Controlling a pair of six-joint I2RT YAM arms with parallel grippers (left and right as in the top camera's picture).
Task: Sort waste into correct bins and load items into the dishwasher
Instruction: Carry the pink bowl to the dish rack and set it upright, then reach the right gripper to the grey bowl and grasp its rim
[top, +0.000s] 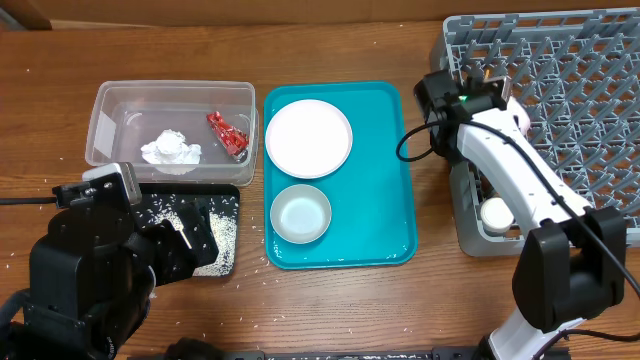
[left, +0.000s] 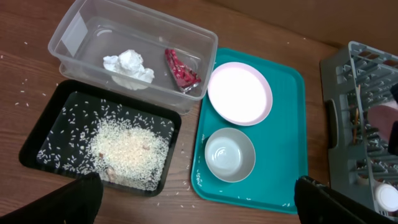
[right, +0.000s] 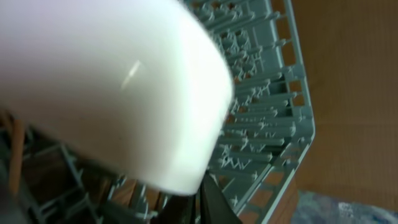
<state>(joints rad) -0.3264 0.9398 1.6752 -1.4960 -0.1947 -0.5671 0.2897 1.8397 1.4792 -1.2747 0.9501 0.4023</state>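
Wrapper (top: 227, 133) and tissue are binned. Plate (top: 308, 138) at teal tray's (top: 385, 150) twelve o'clock and bowl (top: 300, 213) at six still wait. Right gripper (top: 465, 88) looks clamped on a white bowl (right: 124, 81) over the dish rack (top: 570, 80); left gripper (left: 198, 182) stands apart.

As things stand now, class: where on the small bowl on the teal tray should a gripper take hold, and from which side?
Pinch the bowl by its rim from above, one finger inside, one outside: it sits upright, mouth open, its round wall looks too wide to span. Choose the rim away from the plate.
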